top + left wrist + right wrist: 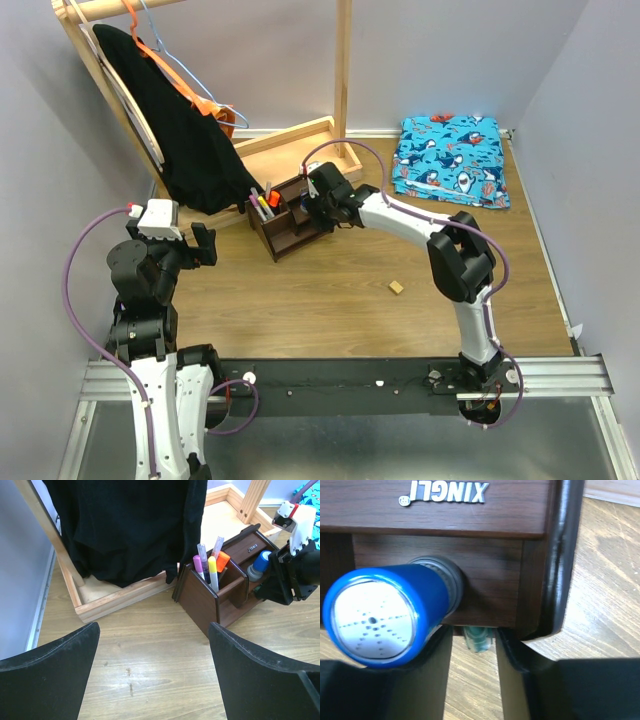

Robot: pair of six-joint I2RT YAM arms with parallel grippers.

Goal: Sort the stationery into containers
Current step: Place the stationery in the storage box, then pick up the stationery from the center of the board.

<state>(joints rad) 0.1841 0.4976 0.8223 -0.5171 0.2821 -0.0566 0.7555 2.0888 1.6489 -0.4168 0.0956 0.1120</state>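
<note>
The dark brown wooden organiser (288,228) stands left of centre on the table. Several pens (212,572) stand upright in its tall left compartment. The blue-topped tube (375,615) stands in a front compartment and also shows in the left wrist view (260,562). My right gripper (474,630) is at the organiser's (470,510) front edge, its fingers close around the end of the mint-green highlighter (479,640). The tan eraser cube (397,287) lies on the bare table to the right. My left gripper (154,630) is open and empty, above the table left of the organiser (200,600).
A pale wooden rack frame (300,135) stands behind the organiser, with a black garment (175,130) and an orange hanger (200,100) on it. A blue shark-print cloth (450,160) lies at the back right. Grey walls close in both sides.
</note>
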